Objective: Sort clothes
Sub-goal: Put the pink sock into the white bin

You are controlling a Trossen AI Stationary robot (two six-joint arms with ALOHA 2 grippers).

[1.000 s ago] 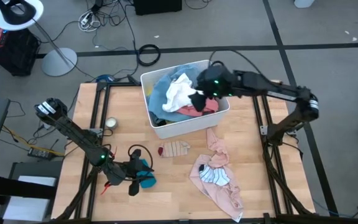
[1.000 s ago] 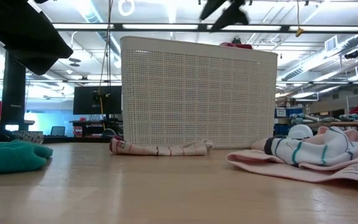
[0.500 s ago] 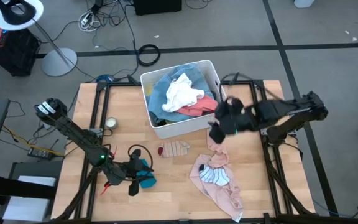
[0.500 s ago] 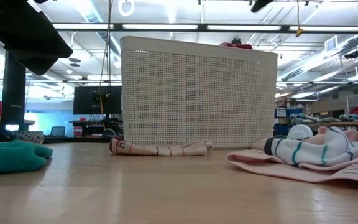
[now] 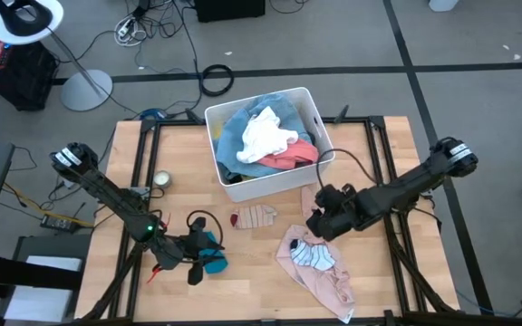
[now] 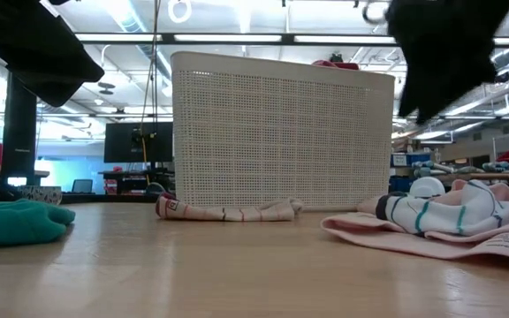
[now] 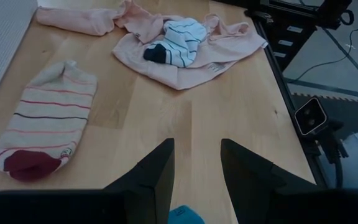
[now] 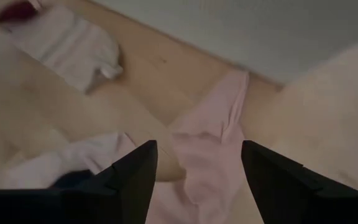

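Observation:
A white bin (image 5: 308,101) at the table's far middle holds denim, white and pink-red clothes. In front of it lies a striped sock (image 5: 255,217) (image 7: 45,127). A pink garment (image 5: 320,272) (image 8: 207,149) is spread at the near right, with a white-and-teal striped sock (image 5: 314,255) (image 7: 174,45) lying on it. My right gripper (image 5: 318,224) (image 8: 197,171) hangs open above the pink garment's far part, touching nothing. My left gripper (image 5: 198,263) (image 7: 196,167) stands open at the near left, beside a teal cloth (image 5: 212,261) (image 6: 16,221) on the table.
A small round object (image 5: 161,179) lies at the table's left. The bin (image 6: 281,132) stands tall behind the socks in the low view. Bare wood shows between the teal cloth and the pink garment (image 6: 440,237), along the near edge.
My right gripper has swung from over the bin toward the table's near edge and down, tipping further downward, and now hangs over the pink garment. The clothes in the bin and on the table lie as before.

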